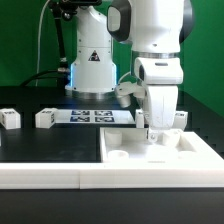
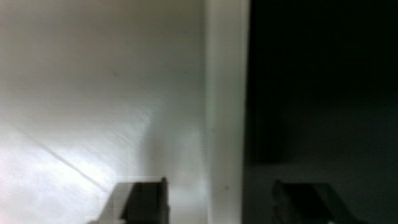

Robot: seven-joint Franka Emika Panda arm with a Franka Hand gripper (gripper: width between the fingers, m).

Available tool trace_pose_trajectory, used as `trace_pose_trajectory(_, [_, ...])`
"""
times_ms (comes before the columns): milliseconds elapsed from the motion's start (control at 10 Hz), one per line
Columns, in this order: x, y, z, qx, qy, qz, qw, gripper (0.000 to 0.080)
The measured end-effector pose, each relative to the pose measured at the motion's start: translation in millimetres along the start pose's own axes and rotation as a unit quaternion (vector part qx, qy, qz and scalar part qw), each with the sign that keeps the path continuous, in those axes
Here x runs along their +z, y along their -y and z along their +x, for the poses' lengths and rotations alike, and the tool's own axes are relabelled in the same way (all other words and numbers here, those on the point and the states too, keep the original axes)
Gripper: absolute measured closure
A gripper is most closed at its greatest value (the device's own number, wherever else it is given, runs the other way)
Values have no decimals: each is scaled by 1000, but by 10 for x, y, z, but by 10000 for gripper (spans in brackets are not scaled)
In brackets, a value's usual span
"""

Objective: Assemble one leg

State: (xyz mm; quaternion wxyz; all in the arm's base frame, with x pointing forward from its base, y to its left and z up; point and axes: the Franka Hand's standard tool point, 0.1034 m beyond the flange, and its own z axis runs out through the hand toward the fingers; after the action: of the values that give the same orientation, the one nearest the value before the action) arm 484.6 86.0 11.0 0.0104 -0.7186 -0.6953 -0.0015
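**Gripper lowered at the panel's edge, nothing held**

Nearest, the large white panel (image 1: 150, 165) is laid flat with its sockets (image 1: 116, 154) upward, presumably so a post can be seated from above. Over its far edge the gripper (image 1: 152, 132) is held low. In the wrist view its fingers (image 2: 139, 200) are seen spread, with only panel edge and dark table (image 1: 40, 140) between them. Farther back, four legs are seen loose beside the marker board (image 1: 95, 115), not yet fitted.
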Motion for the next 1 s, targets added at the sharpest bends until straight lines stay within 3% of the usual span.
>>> trace_pose_trajectory(100, [0,0,-1,0,0,0,1000,372])
trace_pose_trajectory(200, [0,0,-2,0,0,0,1000,232])
trace_pose_trajectory(300, [1,1,-3,0,0,0,1000,167])
trace_pose_trajectory(700, [-19,2,4,8,0,-1,1000,153])
trace_pose_trajectory(900, [-241,95,72,64,2,-12,998,151])
trace_pose_trajectory(1000, [-275,173,101,94,4,-10,996,151])
